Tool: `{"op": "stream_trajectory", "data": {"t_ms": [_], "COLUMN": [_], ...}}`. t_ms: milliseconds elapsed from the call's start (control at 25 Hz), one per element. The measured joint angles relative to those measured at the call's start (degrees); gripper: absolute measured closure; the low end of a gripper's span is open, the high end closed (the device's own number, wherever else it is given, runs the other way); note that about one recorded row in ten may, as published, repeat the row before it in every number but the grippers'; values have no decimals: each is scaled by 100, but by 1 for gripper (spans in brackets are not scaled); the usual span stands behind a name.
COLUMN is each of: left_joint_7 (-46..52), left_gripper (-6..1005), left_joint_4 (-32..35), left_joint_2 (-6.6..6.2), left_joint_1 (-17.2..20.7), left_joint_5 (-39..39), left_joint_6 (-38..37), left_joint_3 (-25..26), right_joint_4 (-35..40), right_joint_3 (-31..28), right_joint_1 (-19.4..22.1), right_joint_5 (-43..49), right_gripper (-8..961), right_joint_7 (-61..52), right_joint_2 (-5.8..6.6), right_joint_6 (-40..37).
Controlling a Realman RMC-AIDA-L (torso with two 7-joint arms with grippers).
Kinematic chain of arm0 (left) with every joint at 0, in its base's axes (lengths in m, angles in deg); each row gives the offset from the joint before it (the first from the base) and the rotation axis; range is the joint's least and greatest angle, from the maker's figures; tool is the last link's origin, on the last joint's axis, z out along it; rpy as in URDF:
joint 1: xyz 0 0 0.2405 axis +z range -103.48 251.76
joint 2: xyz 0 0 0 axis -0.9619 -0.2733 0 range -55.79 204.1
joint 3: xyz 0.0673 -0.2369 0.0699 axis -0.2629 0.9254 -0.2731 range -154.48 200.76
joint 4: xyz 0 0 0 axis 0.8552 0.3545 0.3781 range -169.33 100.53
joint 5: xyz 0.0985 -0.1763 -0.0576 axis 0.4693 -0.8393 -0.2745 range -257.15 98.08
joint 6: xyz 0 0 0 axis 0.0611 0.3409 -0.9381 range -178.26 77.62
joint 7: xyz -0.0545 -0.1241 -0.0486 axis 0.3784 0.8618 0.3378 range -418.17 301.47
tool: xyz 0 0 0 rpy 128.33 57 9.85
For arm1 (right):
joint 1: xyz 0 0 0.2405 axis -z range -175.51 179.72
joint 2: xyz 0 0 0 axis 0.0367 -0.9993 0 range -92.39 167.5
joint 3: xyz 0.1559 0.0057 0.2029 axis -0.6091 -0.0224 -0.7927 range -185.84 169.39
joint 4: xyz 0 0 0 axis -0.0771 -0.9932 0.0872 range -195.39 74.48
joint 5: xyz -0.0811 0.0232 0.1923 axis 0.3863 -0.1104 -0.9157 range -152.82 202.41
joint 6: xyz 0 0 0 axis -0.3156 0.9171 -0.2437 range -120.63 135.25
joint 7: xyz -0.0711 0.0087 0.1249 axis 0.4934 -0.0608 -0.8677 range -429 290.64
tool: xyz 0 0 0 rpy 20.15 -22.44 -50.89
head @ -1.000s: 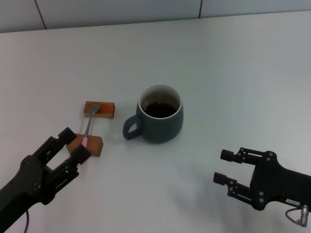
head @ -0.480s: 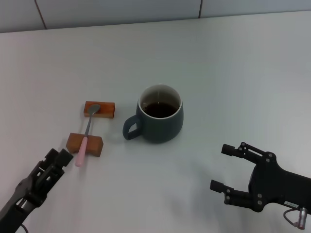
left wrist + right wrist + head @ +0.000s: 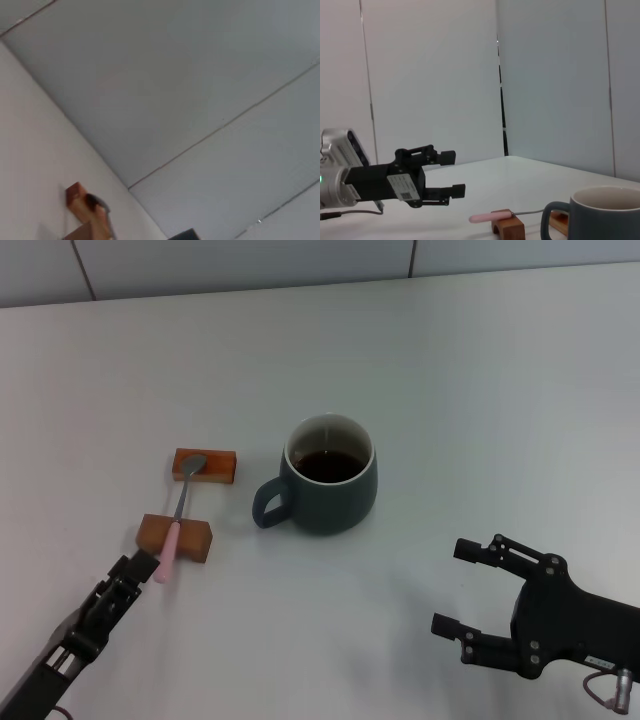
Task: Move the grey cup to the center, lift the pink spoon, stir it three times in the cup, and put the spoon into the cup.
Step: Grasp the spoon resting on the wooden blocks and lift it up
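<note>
Head view first: the grey cup (image 3: 330, 487) sits around the middle of the white table (image 3: 480, 390), its handle turned to the left and dark liquid inside. Left of it lie two orange-brown blocks, a far block (image 3: 205, 465) and a near block (image 3: 176, 538), a little apart. The pink spoon (image 3: 178, 523) rests across both of them, its metal bowl on the far block and its pink handle on the near one, with the handle's end sticking out past that block toward the near side.

The left gripper (image 3: 135, 570) reaches in from the near left corner, its tip right at the end of the spoon handle; whether it actually touches I cannot tell. In the right wrist view this gripper (image 3: 451, 172) shows from the side, its two fingers held apart with a plain gap between them and nothing in it, just short of the pink handle end (image 3: 487, 216).

The right gripper (image 3: 465, 587) hangs low over the near right part of the table, well apart from the cup, its fingers spread wide and holding nothing.

From the left wrist view only wall panels and a bit of the blocks (image 3: 87, 212) show, with the spoon's dark bowl on top.
</note>
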Motion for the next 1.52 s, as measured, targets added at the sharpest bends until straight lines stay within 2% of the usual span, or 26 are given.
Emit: {"op": "stream_trajectory", "data": {"t_ms": [520,1520], "left_joint_7": [331,682], "left_gripper": [233,239], "left_joint_4": [-136,-219], "left_joint_2": [3,12], "left_joint_1": [28,-155], "left_joint_5": [-54,-17], "left_joint_6": [556,1007], "left_joint_3": [314,337], "right_joint_4": [-1,-17], "right_joint_3": [5,20], "right_joint_1": [23,22], "right_joint_5": [0,14], "right_gripper": [120,120], "right_joint_7": [-7,-16], "right_joint_2": [-9,0], "right_joint_6": [-3,36]}}
